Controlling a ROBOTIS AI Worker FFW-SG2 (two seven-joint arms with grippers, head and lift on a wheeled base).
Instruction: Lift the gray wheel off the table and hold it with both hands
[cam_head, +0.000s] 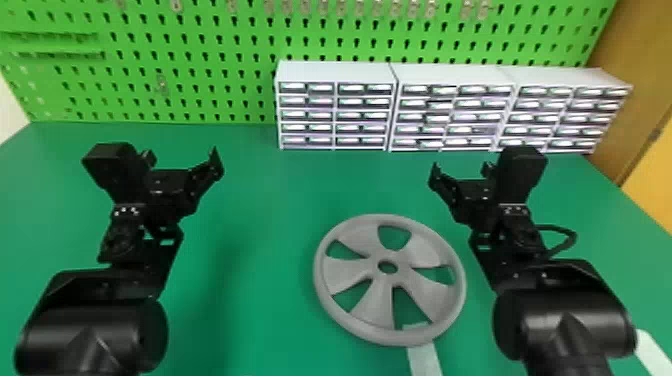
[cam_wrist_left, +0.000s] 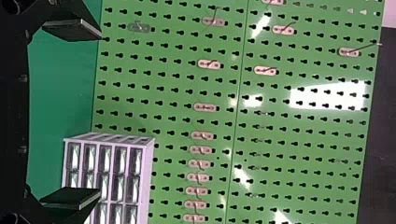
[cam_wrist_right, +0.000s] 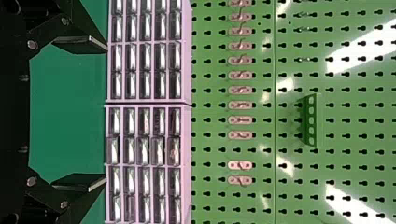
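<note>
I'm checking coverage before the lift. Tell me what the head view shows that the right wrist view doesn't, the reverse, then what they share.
Head view: the gray wheel lying on the green table, a pale strip partly under it, and the left gripper, open.
Right wrist view: a green holder with a row of holes, on the pegboard.
Both: the right gripper, open and empty, the drawer cabinets, pegboard and table.

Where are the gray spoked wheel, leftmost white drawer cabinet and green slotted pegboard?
Gray spoked wheel (cam_head: 387, 279): head view, hub, beside the center hole.
Leftmost white drawer cabinet (cam_head: 334, 115): head view, middle of the front.
Green slotted pegboard (cam_head: 315, 49): head view, surface between slots.
</note>
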